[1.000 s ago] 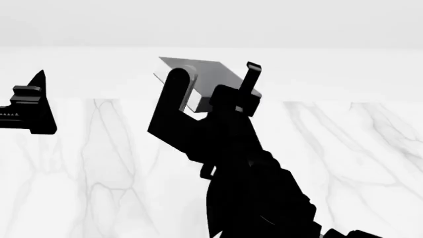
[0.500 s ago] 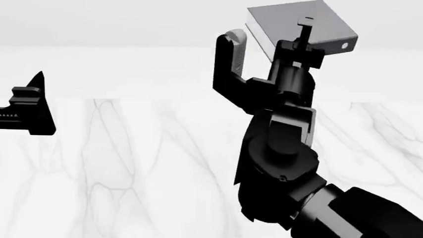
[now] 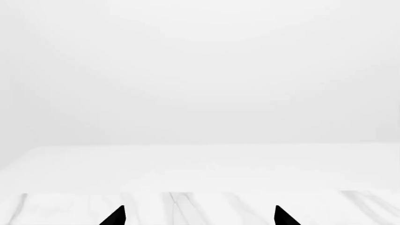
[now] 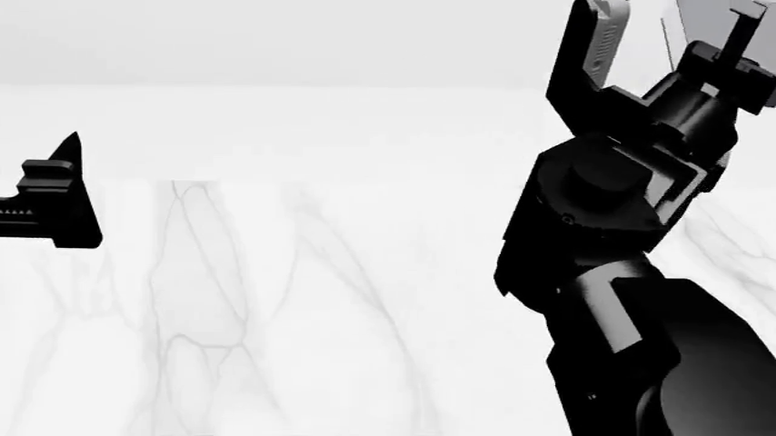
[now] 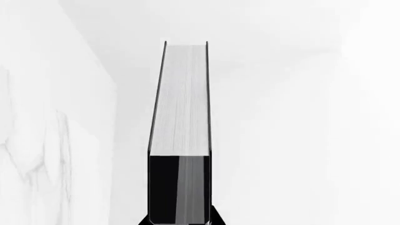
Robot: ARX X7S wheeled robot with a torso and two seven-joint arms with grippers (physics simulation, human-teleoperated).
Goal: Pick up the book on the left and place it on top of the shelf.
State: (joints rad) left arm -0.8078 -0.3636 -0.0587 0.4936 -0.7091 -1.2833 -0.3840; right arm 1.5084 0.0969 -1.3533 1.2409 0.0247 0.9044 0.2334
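Right gripper [image 4: 661,41] has its jaws clamped on the book [image 5: 179,98], way up at 1 o'clock over the marble bench [image 4: 243,300]; left gripper [image 3: 198,216] idles at 9, jaws apart; shelf isn't visible, so I'd carry it level and go slow.

right gripper [image 4: 664,36] raised at top right — clamping grey book [image 4: 718,16], left gripper [image 4: 54,195] idle

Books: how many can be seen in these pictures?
1. The book is held in the right claw, raised at the head view's upper right. Other books may be out of view.
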